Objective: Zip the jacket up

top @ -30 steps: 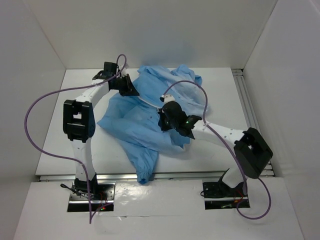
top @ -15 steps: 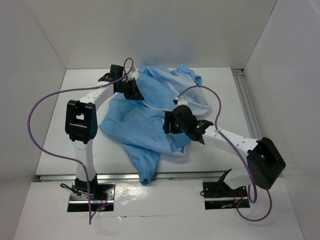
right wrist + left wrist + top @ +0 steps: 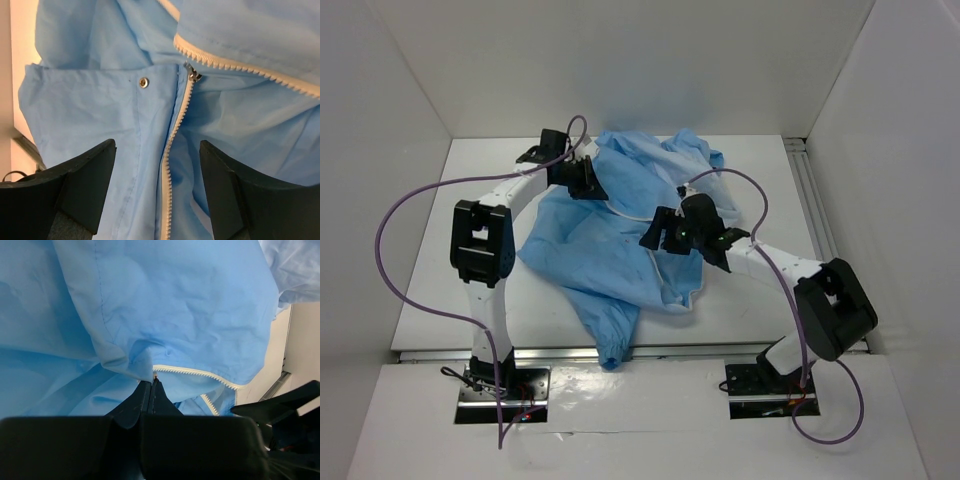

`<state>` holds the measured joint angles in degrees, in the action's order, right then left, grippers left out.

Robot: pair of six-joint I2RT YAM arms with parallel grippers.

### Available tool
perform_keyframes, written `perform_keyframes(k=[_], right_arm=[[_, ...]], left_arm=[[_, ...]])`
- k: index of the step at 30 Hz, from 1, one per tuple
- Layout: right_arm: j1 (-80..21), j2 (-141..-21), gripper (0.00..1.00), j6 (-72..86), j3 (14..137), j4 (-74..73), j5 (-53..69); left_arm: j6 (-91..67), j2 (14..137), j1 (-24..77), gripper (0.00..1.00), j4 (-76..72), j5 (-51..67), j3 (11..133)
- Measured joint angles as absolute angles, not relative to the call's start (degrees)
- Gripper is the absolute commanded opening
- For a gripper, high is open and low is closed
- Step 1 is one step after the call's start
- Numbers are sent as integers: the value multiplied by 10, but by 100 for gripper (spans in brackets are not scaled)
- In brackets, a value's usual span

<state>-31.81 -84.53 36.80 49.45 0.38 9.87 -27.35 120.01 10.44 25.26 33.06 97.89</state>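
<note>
The jacket (image 3: 605,255) sprawls crumpled across the table (image 3: 440,285), a sleeve at the near edge; the right gripper (image 3: 157,162) hangs spread over its white zipper (image 3: 171,147); farther back, the left gripper (image 3: 152,386) is pressed together, pinching the zipper edge.

— Where's the jacket (image 3: 605,255)?
— Crumpled on the white table (image 3: 450,280), with one sleeve reaching the near edge.
— And the arms?
— The left gripper (image 3: 588,184) is at the jacket's far-left edge, by the white zipper (image 3: 623,211). The right gripper (image 3: 654,232) hangs over the middle. Purple cables (image 3: 382,225) loop off both
</note>
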Motion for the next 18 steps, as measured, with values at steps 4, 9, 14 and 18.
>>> perform_keyframes(k=[4,9,14,18], right_arm=[[-321,-868,68,371,495,4,121],[-327,-888,57,367,503,4,131],[-330,-914,21,361,523,9,151],[-336,-934,0,352,542,14,162]], left_arm=[[-273,1200,104,0,253,329,986],[-273,1200,104,0,253,328,992],[-273,1200,104,0,253,328,994],[-273,1200,104,0,253,328,995]])
